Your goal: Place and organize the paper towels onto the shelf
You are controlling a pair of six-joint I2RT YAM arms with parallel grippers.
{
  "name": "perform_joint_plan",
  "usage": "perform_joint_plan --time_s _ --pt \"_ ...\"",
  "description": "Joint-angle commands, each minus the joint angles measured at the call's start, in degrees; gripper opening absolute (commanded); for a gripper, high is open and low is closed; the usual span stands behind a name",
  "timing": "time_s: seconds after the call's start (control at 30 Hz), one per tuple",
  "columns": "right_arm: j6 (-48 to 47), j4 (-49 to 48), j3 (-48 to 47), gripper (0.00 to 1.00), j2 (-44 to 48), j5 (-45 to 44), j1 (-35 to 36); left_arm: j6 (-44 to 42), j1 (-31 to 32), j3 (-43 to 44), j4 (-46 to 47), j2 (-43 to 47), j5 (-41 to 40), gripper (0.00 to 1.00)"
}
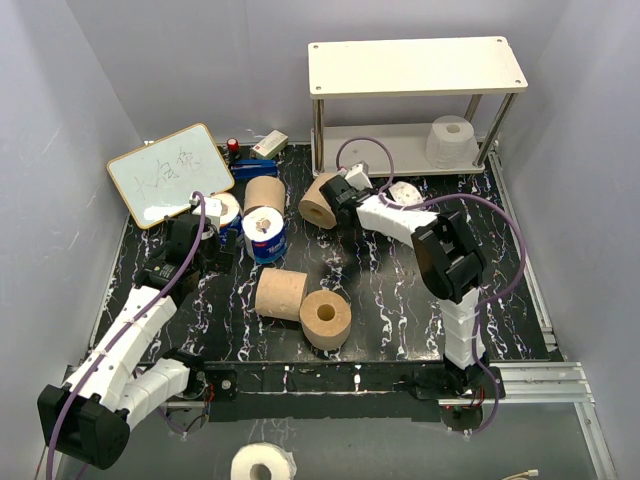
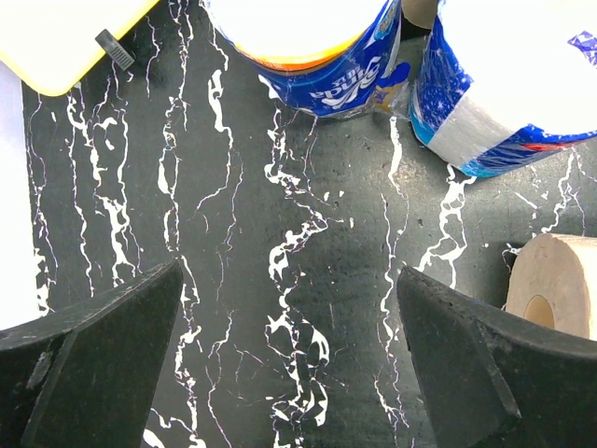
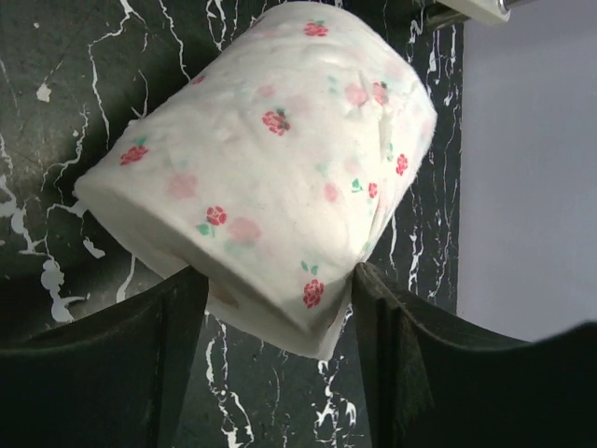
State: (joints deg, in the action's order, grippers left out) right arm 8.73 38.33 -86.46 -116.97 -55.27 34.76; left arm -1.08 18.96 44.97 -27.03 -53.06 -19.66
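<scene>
The shelf [image 1: 415, 65] stands at the back right, with one white roll [image 1: 452, 140] on its grey lower board. My right gripper [image 1: 345, 193] [image 3: 280, 308] is closing on a white rose-printed roll [image 3: 270, 159], tilted above the mat. The white roll [image 1: 405, 193] that shows beside the right wrist is the held one. My left gripper [image 1: 195, 238] [image 2: 289, 355] is open and empty over bare mat. Just ahead of it stand two blue-and-white rolls [image 2: 317, 56] [image 2: 504, 84], seen from above [image 1: 265, 235] [image 1: 225, 210]. Tan rolls [image 1: 318, 205] [image 1: 280, 293] [image 1: 326, 318] lie mid-mat.
A wood-framed writing board [image 1: 170, 172] leans at the back left, its corner in the left wrist view [image 2: 65, 37]. A marker and a small box [image 1: 270, 145] lie to the right of it. A white roll [image 1: 262, 462] lies off the table in front. A tan roll [image 2: 560, 285] is right of my left fingers.
</scene>
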Motion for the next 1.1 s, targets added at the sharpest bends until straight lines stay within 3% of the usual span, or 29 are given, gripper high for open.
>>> perform_joint_plan --time_s 0.0,0.13,0.23,0.43,0.6,0.67,0.77,0.87,0.93,1.07 --pt "-1.0 -4.9 -2.0 0.54 -1.0 -2.2 -1.2 -0.5 0.4 -0.1 0.3 1.0 -1.5 0.98" --pt "-1.0 -7.0 -0.7 0.29 -0.4 -2.9 -2.0 -0.5 0.4 -0.1 0.3 0.7 -1.6 0.98" --pt "-0.1 -7.6 0.1 0.01 0.3 -3.1 -2.7 -0.4 0.4 -0.1 0.3 0.5 -1.6 0.98" --pt "3.7 -6.7 1.4 0.0 5.4 -1.5 -3.2 -0.5 0.4 0.0 0.3 -0.1 -1.5 0.98" --pt "12.6 -8.1 4.8 0.0 13.9 21.3 -10.7 -0.6 0.4 0.0 0.3 -0.5 -1.3 0.98" --pt "16.7 -9.8 7.1 0.0 16.6 26.7 -13.3 -0.6 0.4 0.0 0.3 -0.6 -1.3 0.98" --pt "29.2 -8.3 9.6 0.0 21.4 20.0 -13.8 -0.6 0.3 0.0 0.3 -0.7 -1.2 0.98" --pt "35.8 -8.6 11.3 0.0 24.4 18.5 -13.8 -0.6 0.3 0.0 0.3 -0.8 -1.1 0.98" --pt "39.1 -10.0 12.9 0.0 27.1 20.0 -13.9 -0.6 0.3 0.0 0.3 -0.8 -1.0 0.98" --pt "44.5 -22.6 21.1 0.0 35.0 27.3 -14.8 -0.7 0.3 0.0 0.3 -0.7 -0.9 0.98"
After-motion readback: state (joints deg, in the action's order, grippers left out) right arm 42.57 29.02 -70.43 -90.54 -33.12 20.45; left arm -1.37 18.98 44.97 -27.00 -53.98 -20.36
